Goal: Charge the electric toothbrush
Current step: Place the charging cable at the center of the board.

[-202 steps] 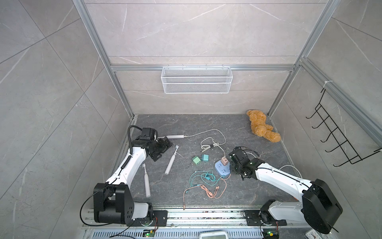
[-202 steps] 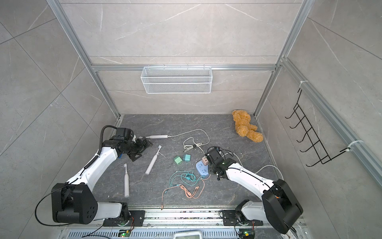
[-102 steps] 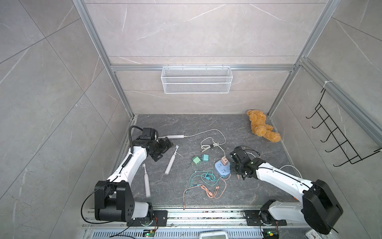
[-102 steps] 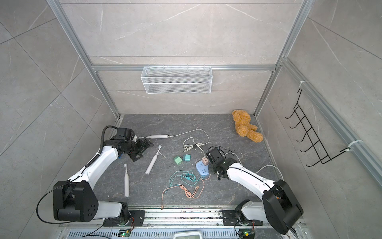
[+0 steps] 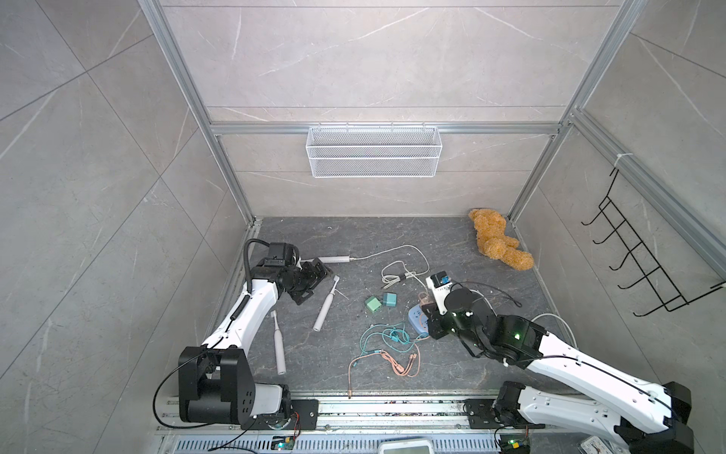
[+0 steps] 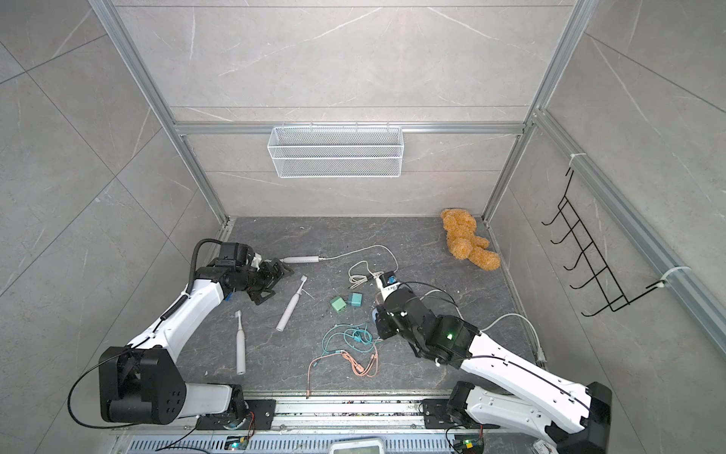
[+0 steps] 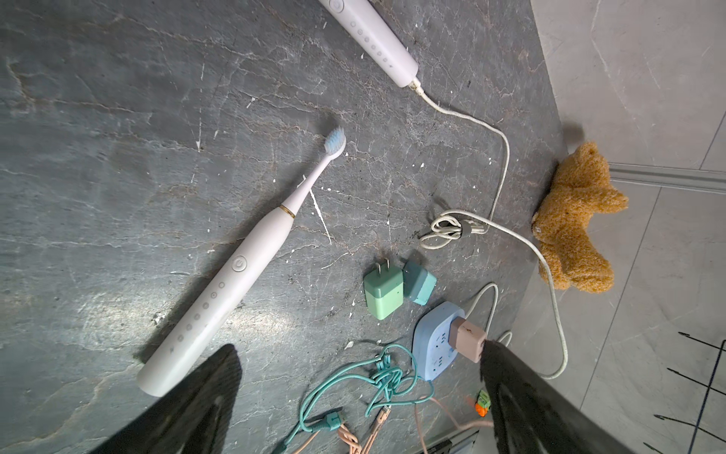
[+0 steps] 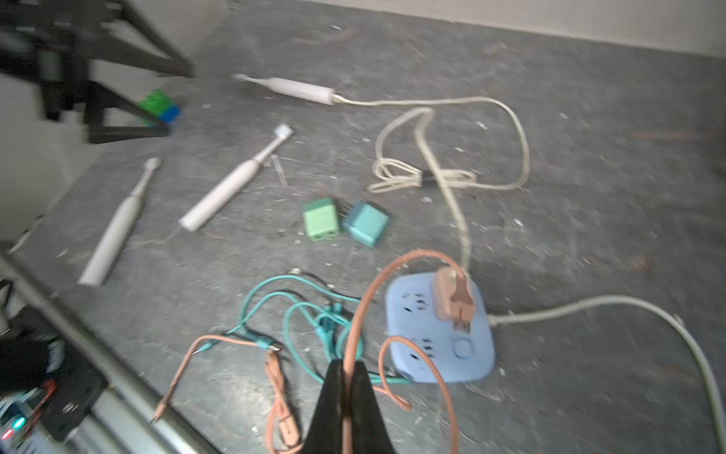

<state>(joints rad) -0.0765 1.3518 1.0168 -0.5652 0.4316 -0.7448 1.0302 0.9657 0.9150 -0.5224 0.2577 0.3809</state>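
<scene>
The right pincer point(image 8: 346, 365) is clamped shut on the salmon cable point(image 8: 358, 314), whose loose plug seems, through the blur, to hang in front of the pink adapter point(image 8: 446, 291) on the blue power strip point(image 8: 477, 369), right of centre in both top views. The left pincer point(image 7: 359, 346) hangs spread wide and empty at centre left, beside an electric toothbrush point(image 5: 325, 302) lying on the worktop point(image 5: 393, 232). Above it, a second toothbrush point(image 5: 334, 259) has the white cable point(image 7: 507, 157) plugged in.
</scene>
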